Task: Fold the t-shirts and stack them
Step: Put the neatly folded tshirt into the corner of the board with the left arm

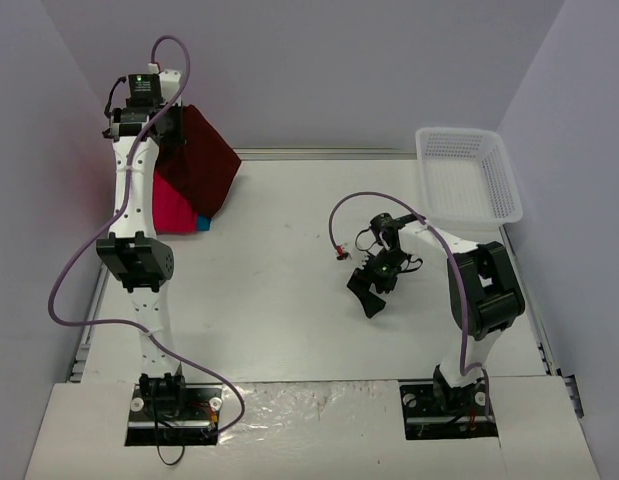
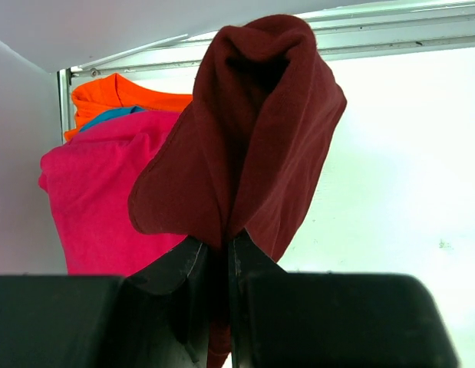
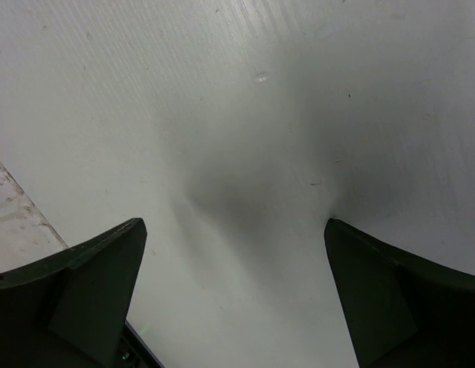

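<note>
Left pincer (image 2: 219, 257) is clenched on the maroon t-shirt (image 2: 252, 130), held up at the far left corner of the surface (image 1: 279, 300) beside the pink t-shirt (image 2: 99, 192). Right pincer (image 1: 369, 292) hangs released and empty. I judge it the picking-up step; next the shirt needs spreading flat.

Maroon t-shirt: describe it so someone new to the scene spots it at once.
Look to the table's far left corner, where the left arm reaches over a pile of shirts. The maroon t-shirt hangs pinched in the left tool. It alone is dark and lifted; the pink t-shirt, teal t-shirt and orange t-shirt lie piled beside it.
</note>
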`<control>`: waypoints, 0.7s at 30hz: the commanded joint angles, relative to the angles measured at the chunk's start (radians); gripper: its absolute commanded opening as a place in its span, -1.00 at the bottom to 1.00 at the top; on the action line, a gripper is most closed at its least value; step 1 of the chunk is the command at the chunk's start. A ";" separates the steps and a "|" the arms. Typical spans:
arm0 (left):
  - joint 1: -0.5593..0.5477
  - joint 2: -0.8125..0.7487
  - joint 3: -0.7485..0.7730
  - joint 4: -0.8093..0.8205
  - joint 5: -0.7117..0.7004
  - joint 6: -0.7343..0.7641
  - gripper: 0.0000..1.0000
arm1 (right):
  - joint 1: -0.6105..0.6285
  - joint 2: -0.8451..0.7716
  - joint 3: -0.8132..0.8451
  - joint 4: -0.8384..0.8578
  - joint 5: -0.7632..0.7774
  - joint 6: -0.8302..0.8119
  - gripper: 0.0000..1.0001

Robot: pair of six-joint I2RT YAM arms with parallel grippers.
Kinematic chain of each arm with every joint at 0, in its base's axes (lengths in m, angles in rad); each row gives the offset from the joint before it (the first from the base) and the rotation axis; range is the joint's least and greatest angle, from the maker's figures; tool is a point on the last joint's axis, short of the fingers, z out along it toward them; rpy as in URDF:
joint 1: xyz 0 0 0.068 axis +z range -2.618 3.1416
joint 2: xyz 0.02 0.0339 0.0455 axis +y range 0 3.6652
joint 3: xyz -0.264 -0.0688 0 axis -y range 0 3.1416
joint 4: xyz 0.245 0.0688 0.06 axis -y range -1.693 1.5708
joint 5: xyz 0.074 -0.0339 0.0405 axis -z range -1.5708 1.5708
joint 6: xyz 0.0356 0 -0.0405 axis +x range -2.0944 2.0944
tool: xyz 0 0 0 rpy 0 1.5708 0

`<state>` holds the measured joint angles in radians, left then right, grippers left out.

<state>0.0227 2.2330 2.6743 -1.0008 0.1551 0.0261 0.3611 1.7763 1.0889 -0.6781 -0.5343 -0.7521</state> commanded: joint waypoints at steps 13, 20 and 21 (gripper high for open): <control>0.019 -0.136 0.038 -0.010 -0.040 -0.011 -0.95 | 0.010 0.094 -0.046 -0.012 0.083 0.016 1.00; 0.031 -0.144 0.015 -0.006 -0.065 0.018 -0.95 | 0.010 0.098 -0.046 -0.009 0.086 0.019 1.00; 0.034 -0.147 0.003 0.011 -0.072 0.024 -0.95 | 0.010 0.098 -0.046 -0.009 0.086 0.019 1.00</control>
<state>0.0433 2.1811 2.6839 -1.0283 0.1188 0.0296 0.3683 1.7851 1.0977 -0.6796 -0.5201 -0.7288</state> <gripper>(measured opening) 0.079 0.999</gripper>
